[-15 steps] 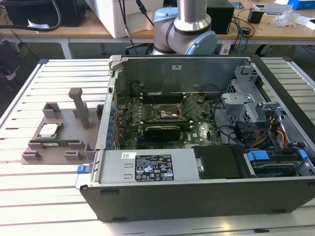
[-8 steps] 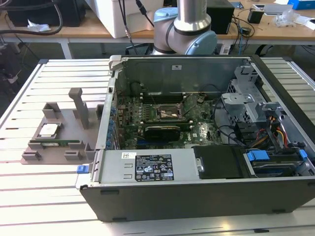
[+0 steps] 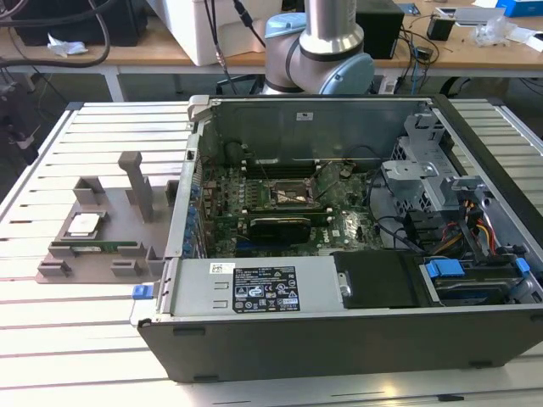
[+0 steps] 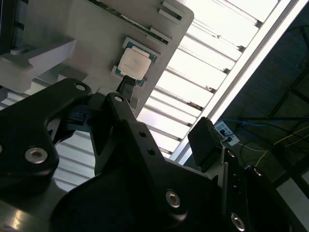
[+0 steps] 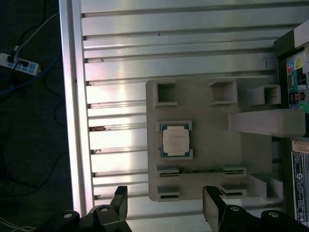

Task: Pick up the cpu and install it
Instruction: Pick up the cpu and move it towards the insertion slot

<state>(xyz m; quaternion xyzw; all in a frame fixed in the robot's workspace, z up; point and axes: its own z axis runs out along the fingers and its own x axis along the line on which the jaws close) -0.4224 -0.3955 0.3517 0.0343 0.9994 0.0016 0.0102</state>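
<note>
The cpu [image 3: 85, 225] is a small silver-topped square chip with a thin green edge. It lies flat in a pocket of the grey fixture [image 3: 64, 242] on the exterior view's left. Both wrist views look at the cpu [image 5: 175, 140] [image 4: 134, 63] from well above. My gripper [image 5: 165, 193] [image 4: 166, 113] hangs high over the table beside the fixture, open, its two black fingers [image 5: 119, 203] wide apart with nothing between them. The black socket frame [image 3: 284, 193] sits on the motherboard inside the open computer case [image 3: 339, 331].
A long green memory stick [image 5: 200, 170] lies in a slot of the fixture beside the cpu. Grey posts [image 3: 136, 182] rise from the fixture. The slatted metal table [image 3: 76, 331] carries both fixture and case. The arm's base [image 3: 318, 51] stands behind the case.
</note>
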